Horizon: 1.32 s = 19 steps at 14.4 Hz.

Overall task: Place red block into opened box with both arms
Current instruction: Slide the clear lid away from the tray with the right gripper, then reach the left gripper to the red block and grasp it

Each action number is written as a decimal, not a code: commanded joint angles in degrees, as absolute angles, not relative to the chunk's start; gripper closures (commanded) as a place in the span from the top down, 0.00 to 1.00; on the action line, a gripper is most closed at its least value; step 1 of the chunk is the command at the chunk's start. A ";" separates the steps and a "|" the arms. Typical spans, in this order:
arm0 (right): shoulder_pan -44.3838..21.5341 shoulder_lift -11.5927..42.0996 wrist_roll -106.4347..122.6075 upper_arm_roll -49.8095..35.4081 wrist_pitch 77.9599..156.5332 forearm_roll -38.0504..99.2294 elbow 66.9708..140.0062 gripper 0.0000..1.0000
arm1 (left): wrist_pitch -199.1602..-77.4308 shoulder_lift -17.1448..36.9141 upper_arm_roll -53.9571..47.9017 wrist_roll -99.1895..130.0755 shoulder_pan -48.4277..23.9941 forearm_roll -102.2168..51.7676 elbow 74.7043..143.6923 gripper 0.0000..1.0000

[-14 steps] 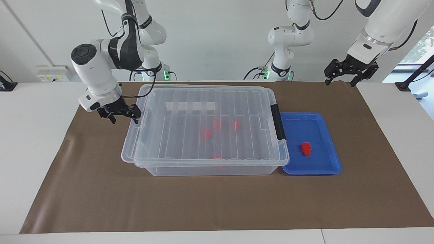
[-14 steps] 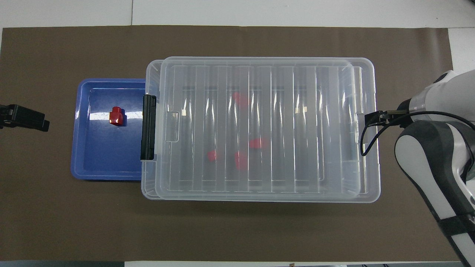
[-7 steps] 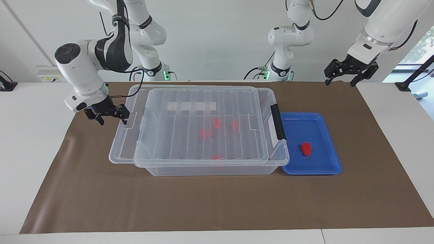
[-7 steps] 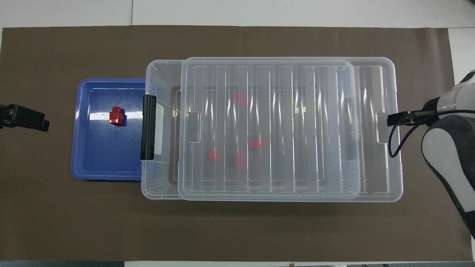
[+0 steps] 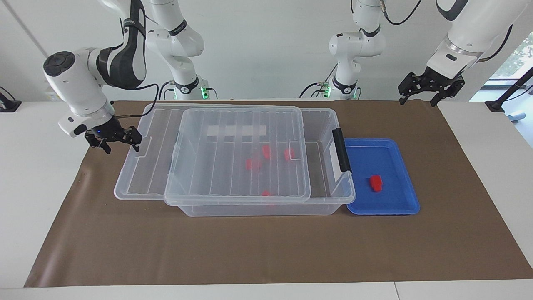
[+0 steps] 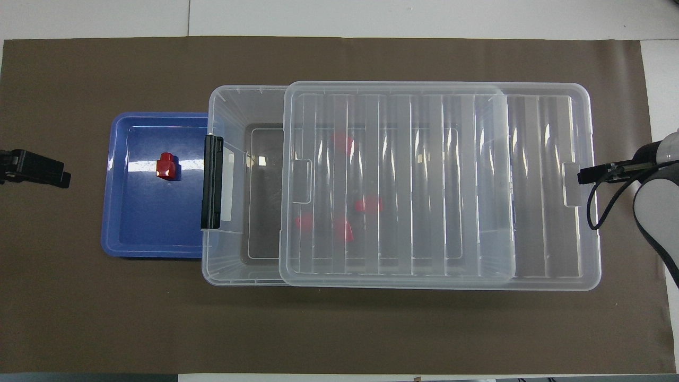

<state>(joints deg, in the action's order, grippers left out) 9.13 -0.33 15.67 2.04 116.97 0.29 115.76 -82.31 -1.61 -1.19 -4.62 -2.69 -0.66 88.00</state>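
High facing camera looks across the desk (image 5: 266,250) toward both robots; steep overhead camera looks down from their end. Both share the brown mat (image 6: 339,329).

The box (image 5: 258,206) and its ribbed lid (image 5: 216,150) look like clear, glossy plastic. The blue tray (image 5: 399,206) is shiny plastic too, and the brown table cover (image 5: 266,250) looks matt, like paper.

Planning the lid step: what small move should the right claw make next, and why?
Probably keep drawing the ribbed clear lid toward the right arm's end. The right claw sits at the lid's end tab, and only a strip of the clear plastic box by its black clip handle is uncovered. The small red block waits in the blue tray; the left claw waits raised.
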 commanded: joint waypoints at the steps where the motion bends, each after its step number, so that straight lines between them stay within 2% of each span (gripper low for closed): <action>1: 11.68 -1.05 20.29 1.67 118.04 -0.26 116.54 1.00 | -82.44 -3.25 -0.97 -4.83 -2.55 -1.49 89.56 1.00; 4: 13.35 -0.88 22.41 1.58 117.95 -0.26 115.84 1.00 | -84.62 -3.60 -1.14 -5.01 -3.08 -1.49 91.48 1.00; 7: 14.32 -0.70 23.82 1.67 117.86 -0.26 115.58 1.00 | -96.48 -7.29 -1.41 -4.75 -3.34 -1.49 101.31 1.00; 9: 14.85 -0.70 24.43 1.67 117.95 -0.26 115.58 1.00 | -100.09 -6.77 -1.41 -4.83 -3.34 -1.49 104.13 1.00; 13: 15.82 -0.70 25.84 1.67 117.95 -0.26 115.58 1.00 | -114.58 -6.50 -1.41 -4.66 -4.48 -1.49 114.76 1.00; 17: 15.12 -0.62 25.49 1.67 117.16 -0.26 114.79 1.00 | -122.85 0.16 -1.41 -4.48 -5.62 -1.49 117.16 1.00; 19: 13.55 0.52 24.35 1.41 115.50 -0.26 111.73 1.00 | -127.77 3.06 -1.41 -4.39 -5.80 -1.49 118.38 1.00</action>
<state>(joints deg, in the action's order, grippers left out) 14.49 -0.29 24.27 1.92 117.16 0.24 114.65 -123.30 0.45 -1.96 -4.54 -4.89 -0.69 117.46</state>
